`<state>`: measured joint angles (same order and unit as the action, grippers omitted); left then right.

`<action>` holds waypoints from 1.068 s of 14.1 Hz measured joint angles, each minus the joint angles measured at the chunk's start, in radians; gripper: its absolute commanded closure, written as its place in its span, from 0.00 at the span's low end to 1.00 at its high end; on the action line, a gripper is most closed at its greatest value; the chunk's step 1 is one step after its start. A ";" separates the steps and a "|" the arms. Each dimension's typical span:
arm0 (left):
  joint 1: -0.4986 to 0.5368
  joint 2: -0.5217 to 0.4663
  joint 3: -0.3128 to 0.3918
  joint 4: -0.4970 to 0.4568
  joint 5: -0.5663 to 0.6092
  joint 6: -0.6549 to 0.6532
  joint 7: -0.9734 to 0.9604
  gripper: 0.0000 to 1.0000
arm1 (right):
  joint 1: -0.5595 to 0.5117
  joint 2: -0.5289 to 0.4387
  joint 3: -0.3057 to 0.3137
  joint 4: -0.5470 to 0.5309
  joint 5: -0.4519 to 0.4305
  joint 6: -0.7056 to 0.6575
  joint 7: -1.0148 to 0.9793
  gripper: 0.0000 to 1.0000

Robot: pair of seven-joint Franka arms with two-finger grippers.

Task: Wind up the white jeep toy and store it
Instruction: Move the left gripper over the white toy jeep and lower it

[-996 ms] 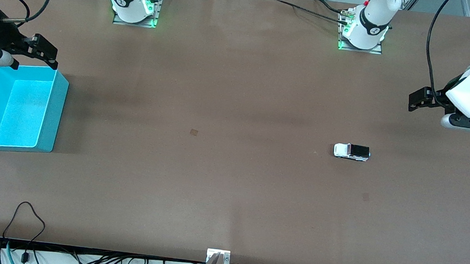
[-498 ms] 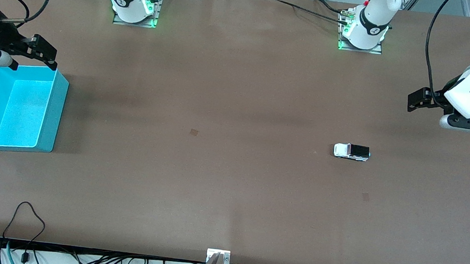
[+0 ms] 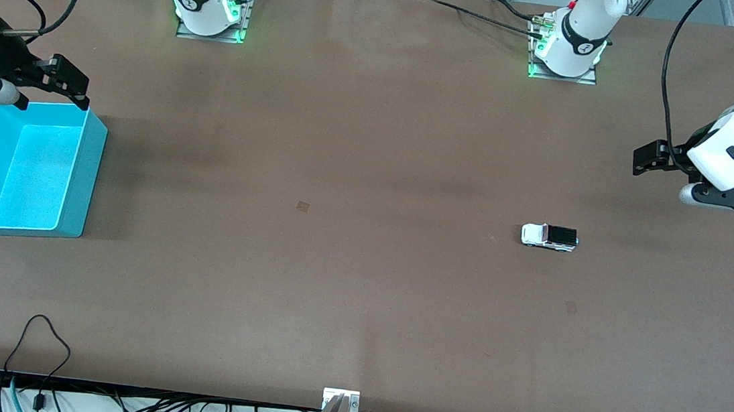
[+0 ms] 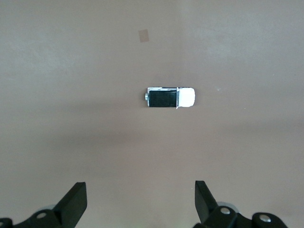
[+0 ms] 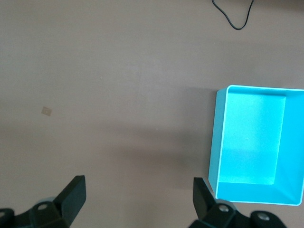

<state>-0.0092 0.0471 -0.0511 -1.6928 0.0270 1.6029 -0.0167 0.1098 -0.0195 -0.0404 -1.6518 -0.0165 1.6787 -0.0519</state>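
The white jeep toy (image 3: 549, 237) stands on its wheels on the brown table toward the left arm's end, its black roof panel up. It also shows in the left wrist view (image 4: 170, 97). My left gripper (image 3: 653, 159) hangs open and empty above the table near that end's edge, apart from the jeep; its jaws stand wide in the left wrist view (image 4: 140, 204). My right gripper (image 3: 63, 79) is open and empty over the far rim of the cyan bin (image 3: 89, 172), jaws wide in the right wrist view (image 5: 138, 197).
The cyan bin (image 5: 217, 142) is empty, at the right arm's end of the table. A small square mark (image 3: 303, 206) lies mid-table. A black cable loop (image 3: 44, 336) lies near the front edge. The arm bases (image 3: 211, 9) stand along the far edge.
My left gripper has barely moved, still high and open. The right arm, the jeep and the bin have not moved.
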 measured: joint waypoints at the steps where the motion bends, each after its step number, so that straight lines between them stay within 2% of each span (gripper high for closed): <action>1: -0.001 0.005 0.000 0.000 0.000 -0.001 0.002 0.00 | 0.000 0.000 0.000 0.000 0.000 0.000 0.000 0.00; 7: -0.008 0.018 -0.003 -0.002 -0.002 -0.030 0.065 0.00 | 0.000 0.001 0.000 0.000 0.000 0.000 0.000 0.00; 12: -0.015 0.090 -0.010 -0.021 -0.002 -0.018 0.322 0.00 | 0.000 0.001 0.000 0.000 0.000 0.000 0.000 0.00; 15: -0.032 0.118 -0.027 -0.102 -0.002 0.111 0.529 0.00 | 0.000 0.001 0.000 0.000 0.000 0.000 -0.002 0.00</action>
<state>-0.0416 0.1651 -0.0783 -1.7948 0.0250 1.7139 0.5118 0.1098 -0.0186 -0.0404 -1.6519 -0.0165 1.6791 -0.0538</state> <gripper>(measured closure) 0.000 0.000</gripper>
